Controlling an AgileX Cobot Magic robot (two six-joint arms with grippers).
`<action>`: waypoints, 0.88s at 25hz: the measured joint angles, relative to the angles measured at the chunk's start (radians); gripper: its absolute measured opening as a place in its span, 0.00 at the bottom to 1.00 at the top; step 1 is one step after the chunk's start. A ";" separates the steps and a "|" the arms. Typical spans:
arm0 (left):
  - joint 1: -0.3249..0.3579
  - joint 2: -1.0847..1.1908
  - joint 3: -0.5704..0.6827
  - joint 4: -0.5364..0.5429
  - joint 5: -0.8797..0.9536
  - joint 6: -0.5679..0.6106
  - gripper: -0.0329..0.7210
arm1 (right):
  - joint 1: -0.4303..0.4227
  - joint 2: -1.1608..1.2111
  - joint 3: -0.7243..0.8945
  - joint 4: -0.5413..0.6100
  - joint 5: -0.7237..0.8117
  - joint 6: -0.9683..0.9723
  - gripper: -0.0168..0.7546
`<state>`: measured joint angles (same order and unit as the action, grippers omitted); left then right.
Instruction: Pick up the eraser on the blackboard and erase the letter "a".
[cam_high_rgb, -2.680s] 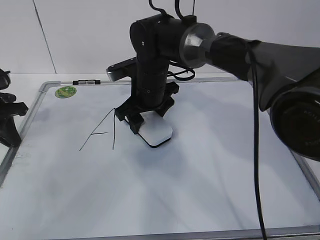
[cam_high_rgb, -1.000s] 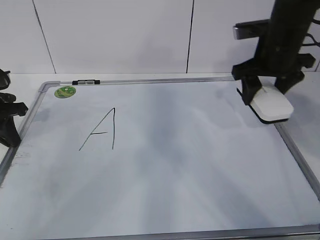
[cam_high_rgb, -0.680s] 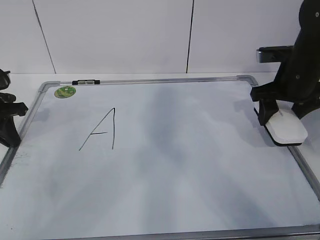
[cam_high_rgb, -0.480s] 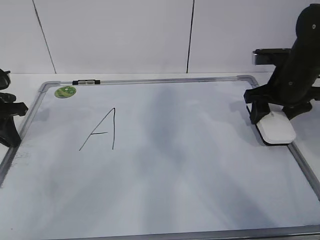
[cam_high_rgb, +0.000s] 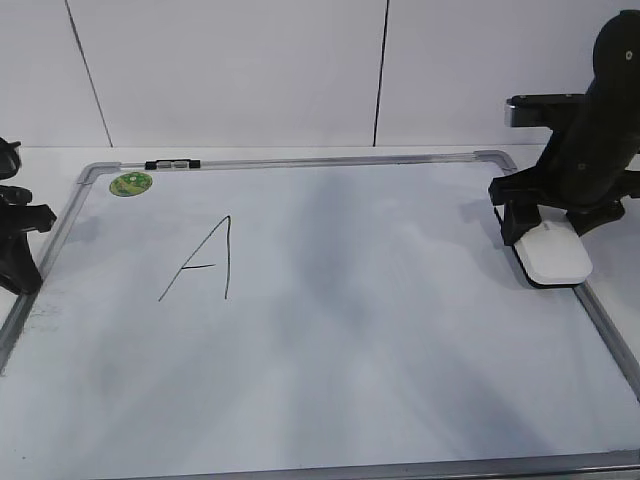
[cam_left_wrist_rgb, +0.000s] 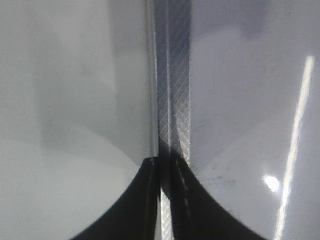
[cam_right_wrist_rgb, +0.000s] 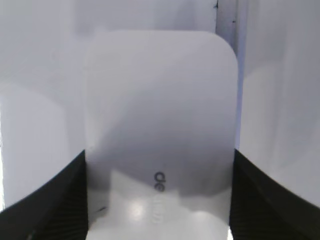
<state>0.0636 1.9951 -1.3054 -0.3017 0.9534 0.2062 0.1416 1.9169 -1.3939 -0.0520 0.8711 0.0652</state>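
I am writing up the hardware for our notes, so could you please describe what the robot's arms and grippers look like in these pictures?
The right gripper and its arm are matte black, chunky and angular, with a grey-edged black block at the wrist. In the right wrist view its fingers show ribbed black inner faces. The left gripper has dark curved fingers; in the exterior view it is a black angular shape at the frame edge. No cables or markings show.

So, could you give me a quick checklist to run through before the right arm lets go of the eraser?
1. Lowercase "a" gone from the blackboard: ok, only the capital A remains.
2. Eraser between the right gripper fingers: ok, one on each side in the wrist view.
3. Eraser resting on the board: cannot tell, it is low by the right frame edge.
4. Eraser inside the frame: no, it is over the right edge.
5. Left gripper out of the way: ok, at the far left edge.
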 joint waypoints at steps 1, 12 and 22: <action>0.000 0.000 0.000 0.000 0.000 0.000 0.09 | 0.000 0.000 0.000 0.000 0.000 0.000 0.70; 0.000 0.000 0.000 0.000 0.000 0.000 0.09 | 0.000 0.010 0.000 -0.002 -0.025 0.000 0.70; 0.000 0.000 0.000 0.000 0.002 0.000 0.09 | 0.000 0.048 0.000 -0.002 -0.034 0.001 0.70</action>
<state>0.0636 1.9951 -1.3054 -0.3017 0.9553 0.2062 0.1416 1.9644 -1.3939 -0.0542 0.8375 0.0659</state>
